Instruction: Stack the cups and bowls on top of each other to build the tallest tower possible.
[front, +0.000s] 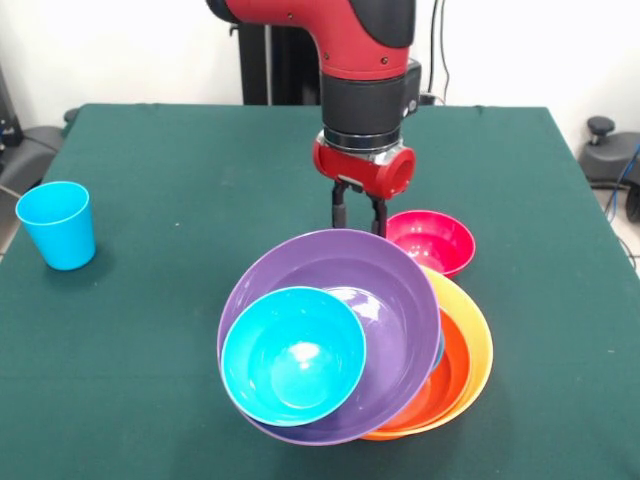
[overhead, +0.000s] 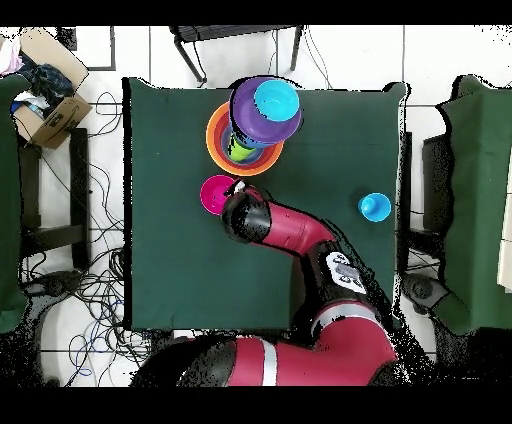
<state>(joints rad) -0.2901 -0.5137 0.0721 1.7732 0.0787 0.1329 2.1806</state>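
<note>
1. At nine o'clock of the table (front: 180, 200) in the front view, the light blue cup (front: 57, 225) stands upright and alone, well apart from everything else; we leave it for a later step.
2. Nearer the middle, the tower (front: 355, 340) leans towards us: a small blue bowl (front: 292, 354) sits tilted inside the purple bowl (front: 385, 290), which rests over a red-orange bowl (front: 452, 370) nested in a big orange bowl (front: 478, 345). From overhead, something lime green (overhead: 238, 148) shows under the purple bowl, probably the green cup, and it would explain the lean.
3. The gripper (front: 360, 212) hangs just behind the purple bowl's far rim, at twelve o'clock of the tower. Its fingers (front: 341, 205) point down and are fully open, and we see nothing held in them.
4. At two o'clock of the tower, the small pink-red bowl (front: 431, 240) sits upright on the table, just beside the gripper and close to the orange rim.
5. We judge the step in hand to be picking up this pink-red bowl. To do it well, we shift the fingers towards three o'clock, pinch one wall of the bowl over its rim, and lift straight up.
6. We keep clear of the purple rim on the way, since the tilted stack looks easy to topple.
</note>
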